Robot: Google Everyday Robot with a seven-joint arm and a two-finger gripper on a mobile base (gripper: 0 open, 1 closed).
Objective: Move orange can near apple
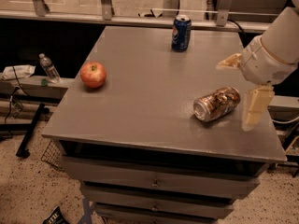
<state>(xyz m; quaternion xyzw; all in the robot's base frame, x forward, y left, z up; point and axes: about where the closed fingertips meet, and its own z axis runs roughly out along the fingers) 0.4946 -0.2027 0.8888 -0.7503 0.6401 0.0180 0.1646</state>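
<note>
The orange can (pixel 217 104) lies on its side on the right part of the grey table (pixel 140 101), silver end facing front left. The red apple (pixel 93 74) sits near the table's left edge, far from the can. My gripper (pixel 240 90) hangs at the right, just right of the can and apart from it. It is open: one cream finger (pixel 254 108) points down beside the can, the other (pixel 230 62) sticks out to the left above it. Nothing is held.
A blue can (pixel 181 32) stands upright at the table's far edge. A plastic bottle (pixel 48 68) stands on a low shelf left of the table. Drawers sit under the tabletop. A rail runs behind the table.
</note>
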